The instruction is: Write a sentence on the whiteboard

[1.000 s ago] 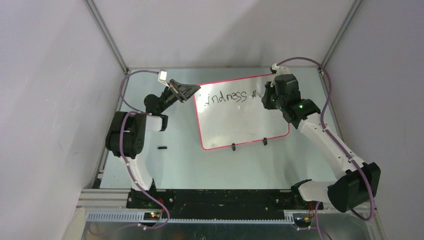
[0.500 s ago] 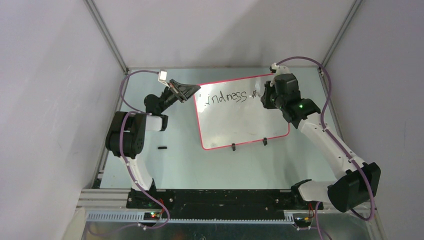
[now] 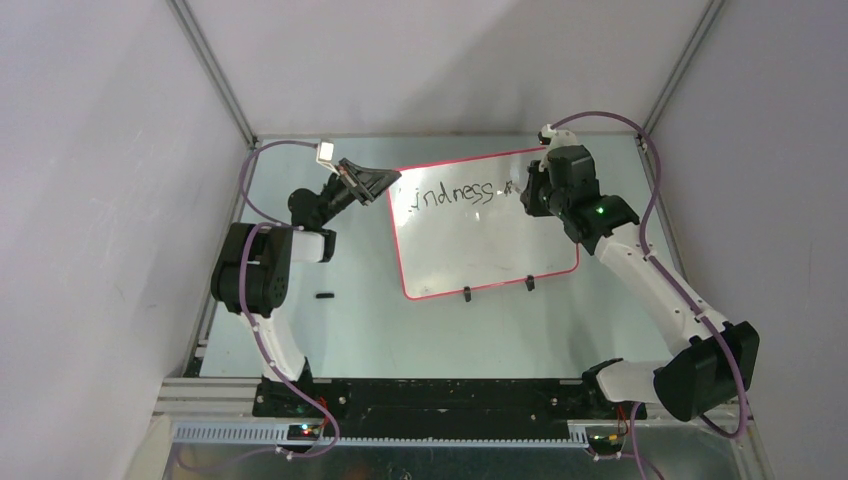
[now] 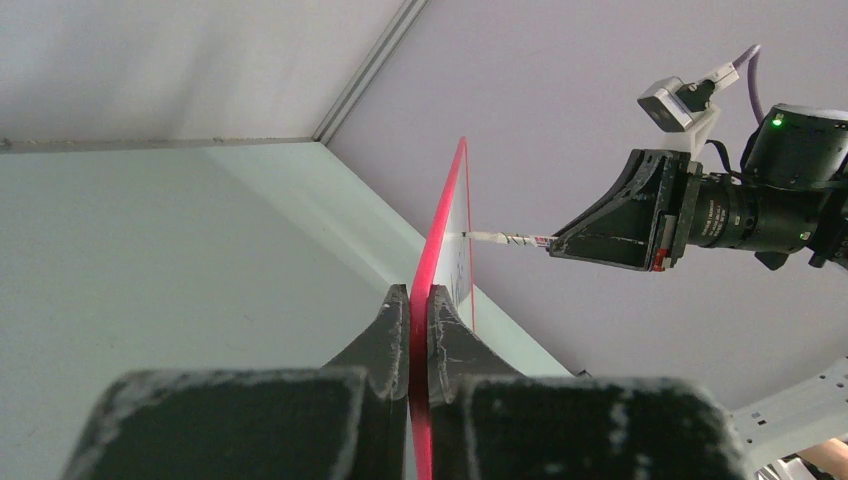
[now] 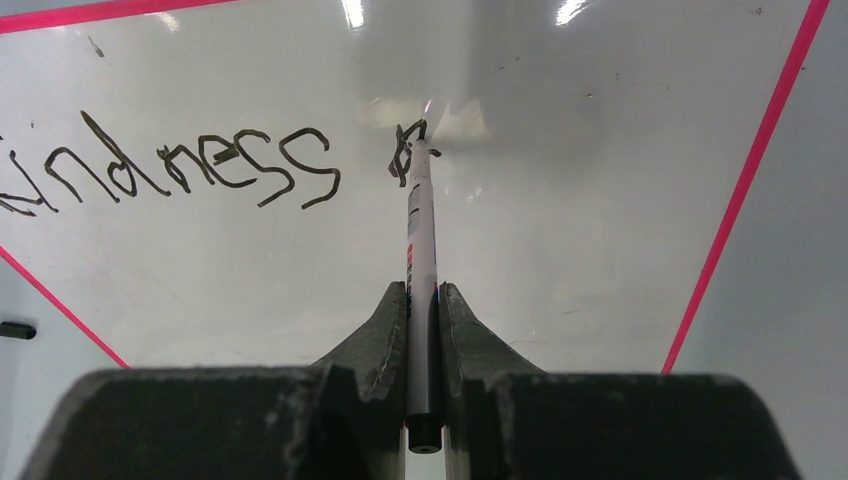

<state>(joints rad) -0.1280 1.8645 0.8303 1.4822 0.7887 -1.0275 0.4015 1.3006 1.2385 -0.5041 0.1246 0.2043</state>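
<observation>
The whiteboard (image 3: 490,240) stands tilted on the table, white with a red-pink rim. My left gripper (image 3: 385,185) is shut on its left rim; in the left wrist view the rim (image 4: 445,215) runs between the left gripper's (image 4: 420,295) fingers. My right gripper (image 5: 423,290) is shut on a white marker (image 5: 420,220), whose tip touches the board. The sentence (image 5: 200,165) reads "indness" in black, and a small unfinished scribble (image 5: 402,155) sits under the tip. In the top view that spot shows just left of the right gripper (image 3: 527,190).
Two black clip feet (image 3: 467,293) (image 3: 530,284) hold the board's near edge. A small black cap-like piece (image 3: 323,295) lies on the table left of the board. Grey enclosure walls and metal posts close in the table at the back and sides.
The right gripper with the marker has barely moved, still at the stroke after "indness". The left gripper and the board have not moved.
</observation>
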